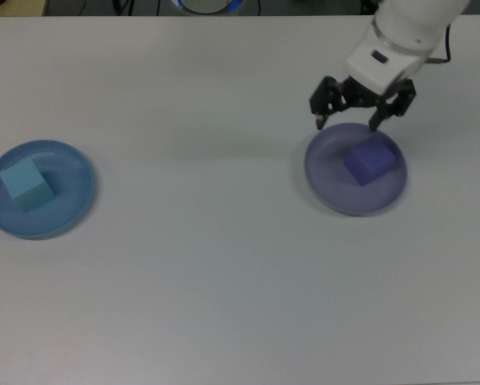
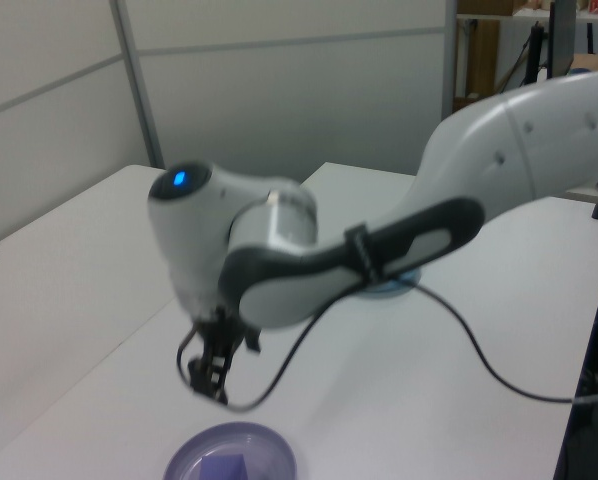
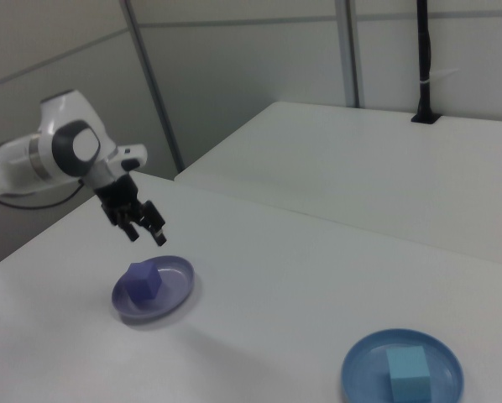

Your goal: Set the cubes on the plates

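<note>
Top view: indigo cube is seated on lavender plate. Gripper is raised above the plate's far rim, jaws apart and empty.

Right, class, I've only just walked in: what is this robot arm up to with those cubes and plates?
The gripper hangs open and empty above the lavender plate, where the purple-blue cube sits. On the top view's left, the cyan cube sits on the blue plate. Both cubes are on plates, so the sorting looks finished.
</note>
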